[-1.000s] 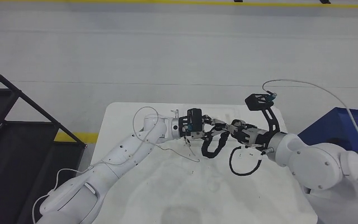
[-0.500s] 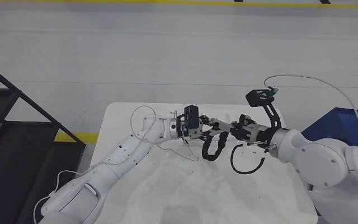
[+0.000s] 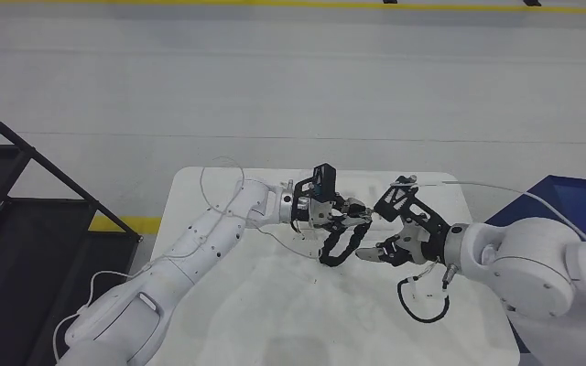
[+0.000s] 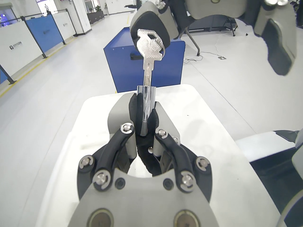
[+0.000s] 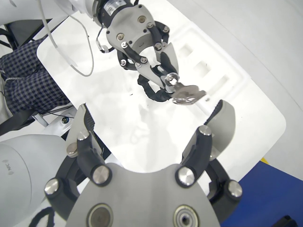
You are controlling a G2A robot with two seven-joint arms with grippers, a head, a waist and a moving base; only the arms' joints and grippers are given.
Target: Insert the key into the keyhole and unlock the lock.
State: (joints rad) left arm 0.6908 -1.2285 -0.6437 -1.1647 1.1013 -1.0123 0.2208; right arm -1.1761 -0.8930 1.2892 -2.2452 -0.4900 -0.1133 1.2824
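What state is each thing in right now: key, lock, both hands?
lock: gripped, keyhole filled; unlocked or not, unclear.
key: blade in keyhole, head sticking out.
left hand: shut on the lock.
right hand: open, not gripping the key.

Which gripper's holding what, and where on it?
Left gripper clamps the lock by its chrome cylinder; the key sits in it. Right gripper open, holds nothing.
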